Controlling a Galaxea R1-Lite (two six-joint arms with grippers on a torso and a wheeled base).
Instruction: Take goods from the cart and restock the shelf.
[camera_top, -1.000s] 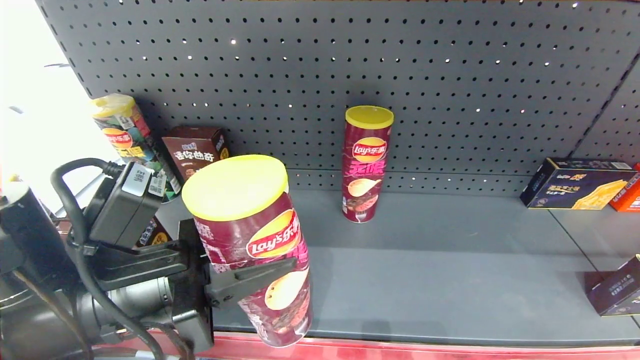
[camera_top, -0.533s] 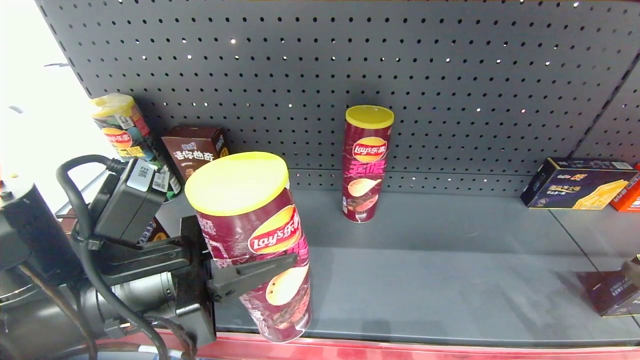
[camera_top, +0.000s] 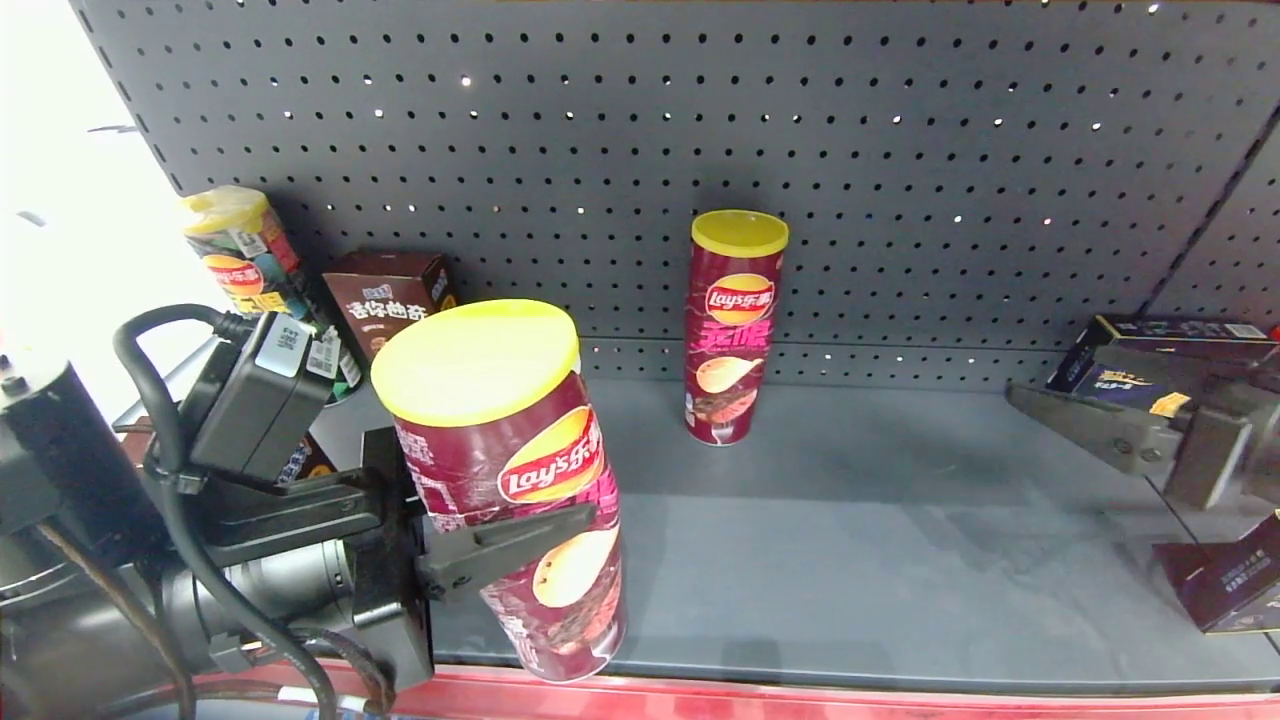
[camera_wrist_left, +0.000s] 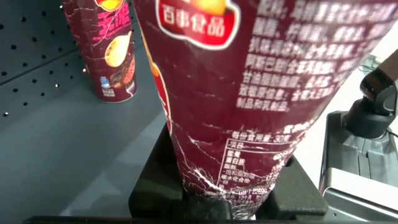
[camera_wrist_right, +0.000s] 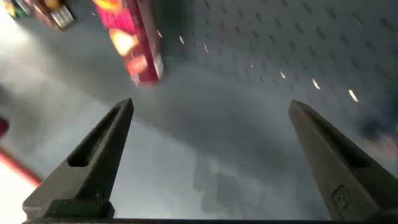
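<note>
1. Left gripper (camera_top: 520, 530) clamped the chip can (camera_top: 500, 440), upright over the shelf's (camera_top: 850, 540) front edge.
2. Right gripper (camera_wrist_right: 208, 109), spread wide and empty, hung above the shelf.
3. It had entered from the right since 0.5 s earlier.

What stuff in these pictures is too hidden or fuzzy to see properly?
- Head view: dark purple cardboard box, cut off by the right edge.
- Head view: navy flat cardboard box, partly behind the open right gripper.
- Left wrist view: maroon chip can in the left gripper, lid end cut off by the edge.
- Right wrist view: standing maroon can, blurred, label unreadable.
</note>
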